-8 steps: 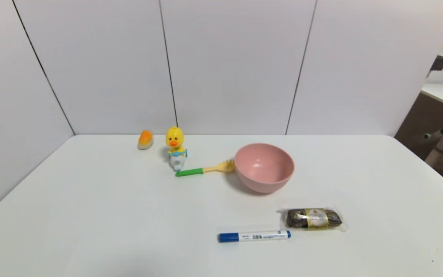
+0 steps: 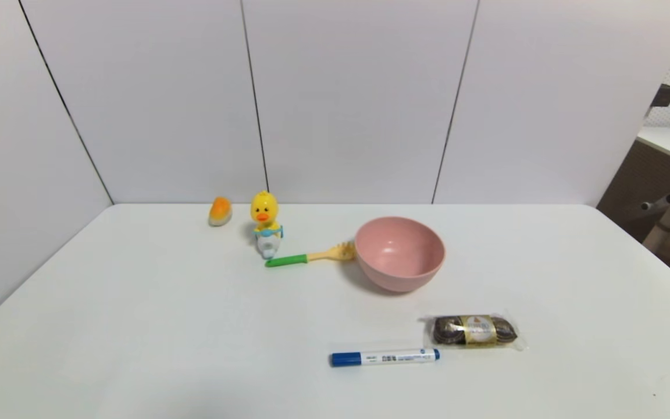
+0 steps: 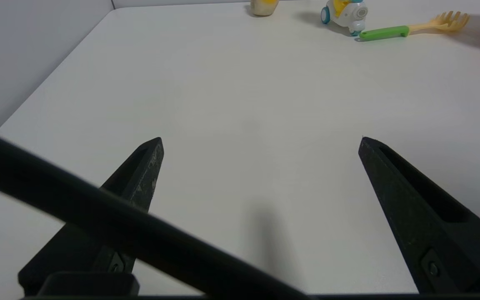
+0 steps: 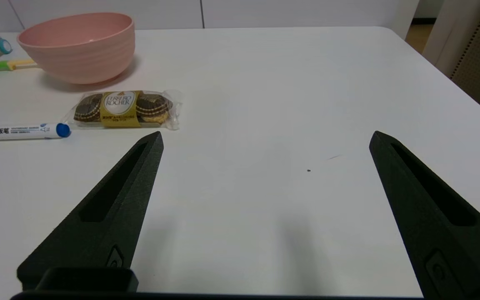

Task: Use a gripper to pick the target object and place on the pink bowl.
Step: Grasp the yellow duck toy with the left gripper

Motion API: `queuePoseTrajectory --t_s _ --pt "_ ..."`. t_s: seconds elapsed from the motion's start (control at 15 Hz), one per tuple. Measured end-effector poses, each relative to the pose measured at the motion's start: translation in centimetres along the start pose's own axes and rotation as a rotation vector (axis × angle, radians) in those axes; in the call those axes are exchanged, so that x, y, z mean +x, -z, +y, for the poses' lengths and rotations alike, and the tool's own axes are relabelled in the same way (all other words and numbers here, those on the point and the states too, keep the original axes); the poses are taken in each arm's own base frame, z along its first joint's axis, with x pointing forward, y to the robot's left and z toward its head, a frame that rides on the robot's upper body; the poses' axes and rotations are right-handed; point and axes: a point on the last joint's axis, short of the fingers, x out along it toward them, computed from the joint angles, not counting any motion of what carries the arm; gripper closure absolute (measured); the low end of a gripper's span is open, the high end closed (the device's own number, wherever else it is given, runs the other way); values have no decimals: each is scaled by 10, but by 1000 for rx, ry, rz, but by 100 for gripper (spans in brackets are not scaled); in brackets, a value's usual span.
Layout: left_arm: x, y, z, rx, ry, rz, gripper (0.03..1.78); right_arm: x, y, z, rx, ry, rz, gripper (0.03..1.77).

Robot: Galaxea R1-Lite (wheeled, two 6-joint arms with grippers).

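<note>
Yellow plastic, the duck (image 2: 266, 223) stands upright at the far left of the worktop (image 2: 195, 326), between an orange lump (image 2: 220, 210) and a green-handled fork (image 2: 309, 256); the pink bowl (image 2: 399, 252) sits to its right. I judge it light, stiff, rather slick; I'd pinch its body below the head. My left hand (image 3: 261, 143) and right hand (image 4: 265, 139) hang spread, empty, near me.

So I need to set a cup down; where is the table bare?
The table is bare on its near left, and on the right beyond the pink bowl and chocolate pack. Crowded: duck toy, toy fork, bowl.
</note>
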Motion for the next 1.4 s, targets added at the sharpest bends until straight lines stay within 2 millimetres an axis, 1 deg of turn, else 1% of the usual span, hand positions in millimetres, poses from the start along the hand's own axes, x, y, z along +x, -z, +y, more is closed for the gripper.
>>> queuePoseTrajectory --t_s 0.6,0.67,0.73,0.8,0.93,1.07,1.2,1.27,1.4 --pt "0 0 0 -19 -9 1 12 0 0 0 0 0 0 9" --pt "0 -1 0 -19 -11 3 12 0 0 0 0 1 0 9" --pt "0 -8 0 -18 -10 -4 12 0 0 0 0 1 -1 9" --pt "0 -20 0 -17 -10 -10 12 0 0 0 0 0 0 9" --pt "2 -54 1 -5 -6 -9 12 0 0 0 0 1 0 9" --pt "15 -96 2 30 3 17 12 0 0 0 0 0 -1 9" --pt "39 -142 2 57 24 61 12 0 0 0 0 1 0 9" --pt "56 -168 2 65 42 86 12 0 0 0 0 0 0 9" --pt "95 -214 -2 65 93 137 12 0 0 0 0 0 0 9"
